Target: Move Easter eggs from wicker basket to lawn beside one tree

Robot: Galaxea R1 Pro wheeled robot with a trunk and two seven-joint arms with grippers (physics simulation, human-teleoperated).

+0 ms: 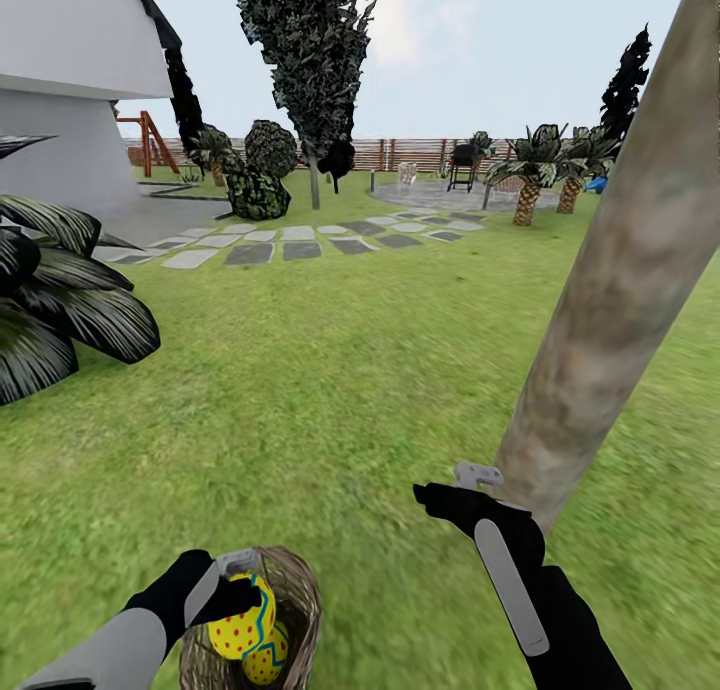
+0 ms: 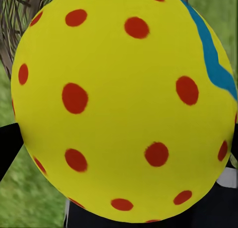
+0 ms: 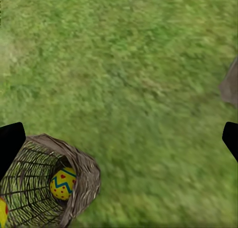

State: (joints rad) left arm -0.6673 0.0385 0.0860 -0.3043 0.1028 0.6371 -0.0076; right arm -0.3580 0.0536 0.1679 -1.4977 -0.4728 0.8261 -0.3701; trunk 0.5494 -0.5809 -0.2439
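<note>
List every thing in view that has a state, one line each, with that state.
Left hand: shut on an Easter egg, held over the basket's mouth.
Held Easter egg: gripped, lifted, not on the lawn.
Second Easter egg: lying inside the basket.
Wicker basket: on the grass, not emptied.
Right hand: open, empty, beside the tree trunk.
Tree trunk: leaning, no egg visible at its base.

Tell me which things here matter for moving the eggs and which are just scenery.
Job: egg in left gripper; second egg in basket; wicker basket; tree trunk; lawn.
Scenery: stepping-stone path; house; palms; red playset; fence.
</note>
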